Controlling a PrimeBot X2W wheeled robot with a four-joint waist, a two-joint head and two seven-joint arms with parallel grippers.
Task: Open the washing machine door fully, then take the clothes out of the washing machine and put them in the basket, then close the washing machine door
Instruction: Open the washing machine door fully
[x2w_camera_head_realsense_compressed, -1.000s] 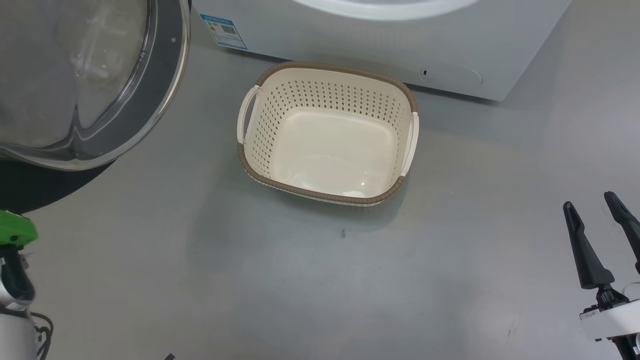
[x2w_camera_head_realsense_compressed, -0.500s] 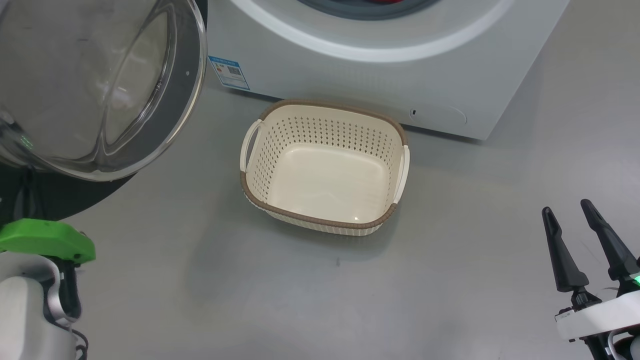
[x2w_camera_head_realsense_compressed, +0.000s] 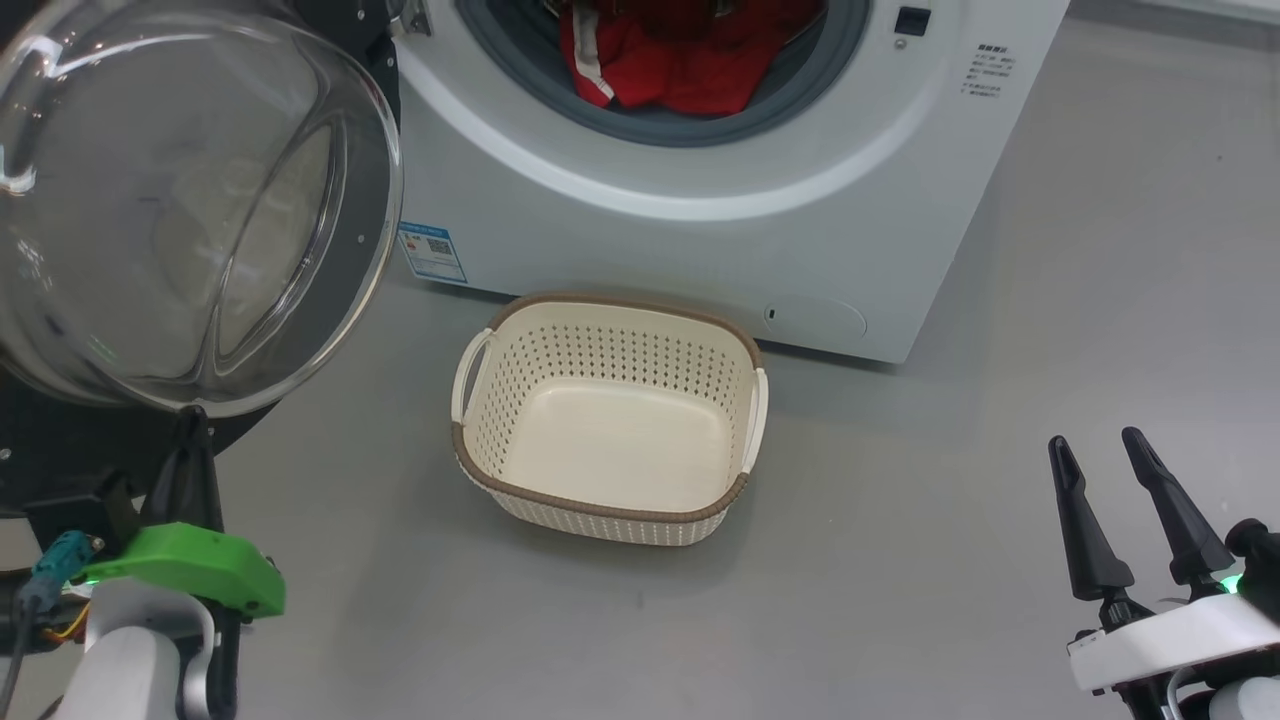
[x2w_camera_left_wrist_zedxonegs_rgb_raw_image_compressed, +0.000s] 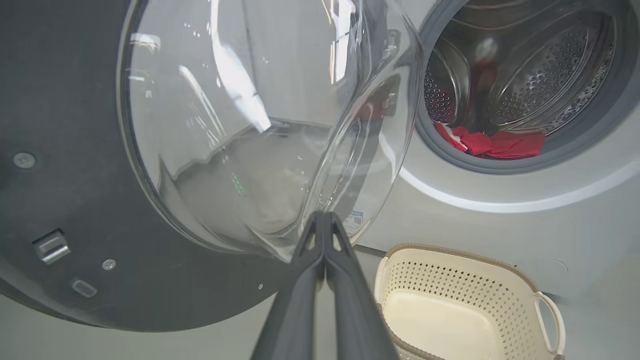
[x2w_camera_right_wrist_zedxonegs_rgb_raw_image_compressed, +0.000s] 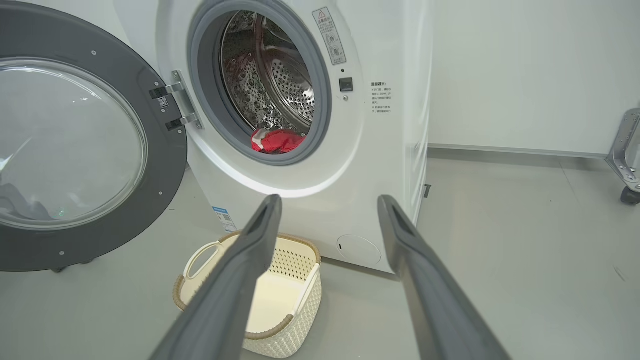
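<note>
The washing machine door (x2w_camera_head_realsense_compressed: 370, 230) stands swung open at the left, its glass bowl bulging toward me. The white washing machine (x2w_camera_head_realsense_compressed: 700, 250) shows its drum mouth, with the red clothes (x2w_camera_head_realsense_compressed: 690, 60) lying at the front of it. On the floor before the machine sits the empty cream basket (x2w_camera_head_realsense_compressed: 620, 303). My left gripper (x2w_camera_head_realsense_compressed: 190, 420) is shut, empty, its tips right under the bowl's lower edge; touching or not, I cannot tell. In the left wrist view the left gripper (x2w_camera_left_wrist_zedxonegs_rgb_raw_image_compressed: 324, 216) points at that edge. My right gripper (x2w_camera_head_realsense_compressed: 1093, 440) hangs open and empty at the lower right.
Bare grey floor spreads right of the basket and the machine. A white wall and a wheeled metal frame (x2w_camera_right_wrist_zedxonegs_rgb_raw_image_compressed: 627, 155) stand far to the right. The open door (x2w_camera_right_wrist_zedxonegs_rgb_raw_image_compressed: 165, 165) takes up the space left of the basket (x2w_camera_right_wrist_zedxonegs_rgb_raw_image_compressed: 295, 310).
The head camera has tilted up: the drum mouth and the red clothes came into view and the basket sits lower in the picture. The left gripper's dark fingers now show under the door.
</note>
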